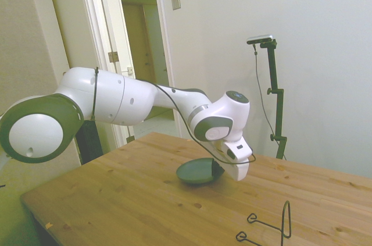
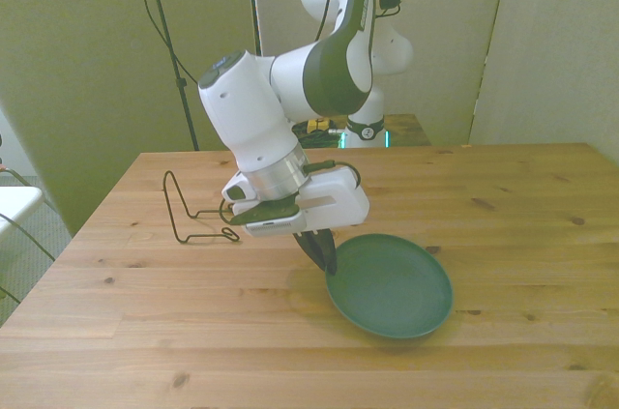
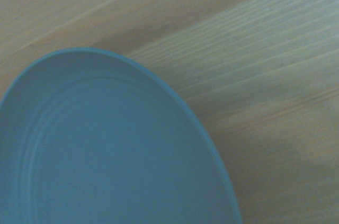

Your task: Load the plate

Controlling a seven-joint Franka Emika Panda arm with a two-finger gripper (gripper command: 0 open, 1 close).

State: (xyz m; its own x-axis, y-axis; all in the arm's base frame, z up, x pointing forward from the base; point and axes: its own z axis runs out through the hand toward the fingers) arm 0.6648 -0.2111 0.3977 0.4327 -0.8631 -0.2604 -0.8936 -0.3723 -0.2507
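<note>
One plate (image 2: pixel 392 285), teal and shallow, sits at the middle of the wooden tabletop (image 2: pixel 522 196), its edge toward the front view's left raised clear of the wood. The jaws of the gripper (image 2: pixel 322 251) are closed narrow on that raised rim, dark fingers (image 2: pixel 327 253) pinching it from above. The opposite edge looks to rest on the tabletop. The wrist view shows the plate's ridged inner surface (image 3: pixel 106 150) close up. A thin black wire rack (image 2: pixel 198 216) stands apart, toward the front view's left.
</note>
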